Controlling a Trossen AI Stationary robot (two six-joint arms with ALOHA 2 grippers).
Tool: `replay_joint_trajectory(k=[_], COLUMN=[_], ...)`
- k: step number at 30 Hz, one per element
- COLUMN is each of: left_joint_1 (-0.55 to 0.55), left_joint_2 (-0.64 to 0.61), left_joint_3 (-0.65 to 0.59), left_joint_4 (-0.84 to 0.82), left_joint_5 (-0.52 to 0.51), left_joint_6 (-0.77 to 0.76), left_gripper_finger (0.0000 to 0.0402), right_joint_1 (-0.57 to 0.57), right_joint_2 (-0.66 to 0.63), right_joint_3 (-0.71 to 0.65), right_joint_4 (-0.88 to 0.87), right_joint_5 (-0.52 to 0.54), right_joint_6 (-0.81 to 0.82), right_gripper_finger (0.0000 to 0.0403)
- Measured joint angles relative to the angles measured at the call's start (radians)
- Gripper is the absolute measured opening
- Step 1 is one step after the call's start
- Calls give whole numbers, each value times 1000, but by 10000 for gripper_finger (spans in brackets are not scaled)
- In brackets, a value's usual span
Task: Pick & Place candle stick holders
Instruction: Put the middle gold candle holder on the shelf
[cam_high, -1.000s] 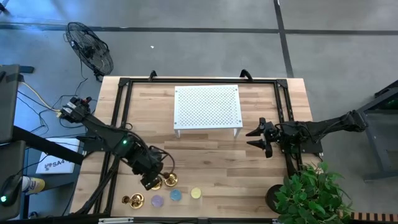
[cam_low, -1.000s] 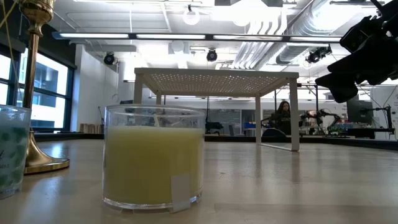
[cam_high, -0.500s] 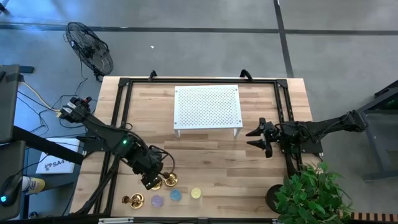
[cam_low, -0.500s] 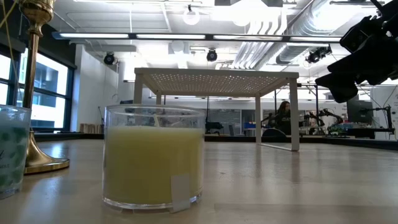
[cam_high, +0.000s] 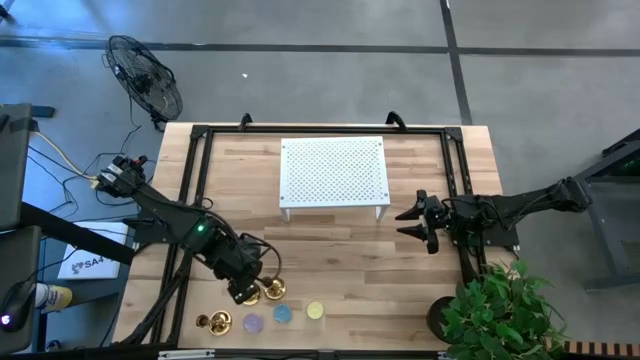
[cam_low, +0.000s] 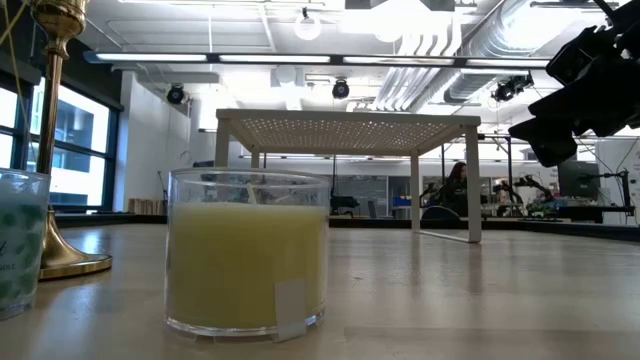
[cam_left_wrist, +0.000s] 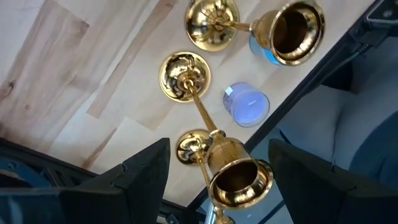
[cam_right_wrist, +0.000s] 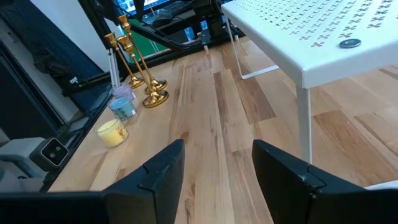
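1. The candle stick holders (cam_left_wrist: 186, 78) stand upright near the worktop's (cam_high: 330, 250) front edge, beside small candles (cam_high: 283, 314).
2. The left pincer (cam_left_wrist: 214, 168) hovers over them, fingers spread either side of a tall holder's cup, not closed on it.
3. The right pincer (cam_high: 408, 222) waits open beside the white rack (cam_high: 333, 172).
4. Polished brass looks stiff, slippery and top-heavy; gripping the slim stem seems safest.
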Motion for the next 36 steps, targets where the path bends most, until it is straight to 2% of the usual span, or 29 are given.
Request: replay_joint_trajectory(k=[23, 30, 33, 36], left_joint_1=[-1, -2, -2, -1], left_joint_2=[14, 62, 67, 67], left_joint_3=[0, 0, 0, 0], left_joint_4=[-7, -27, -28, -28], left_joint_5=[26, 108, 108, 101], left_joint_6=[-36, -14, 0, 0], left_gripper_finger=[266, 266, 257, 230], right_joint_1=[0, 0, 0, 0], right_joint_2=[0, 0, 0, 0], right_joint_3=[0, 0, 0, 0], right_joint_4=[1, 1, 1, 1], right_joint_5=[-1, -4, -4, -4], right_joint_6=[4, 4, 4, 4], right_gripper_finger=[185, 184, 185, 184])
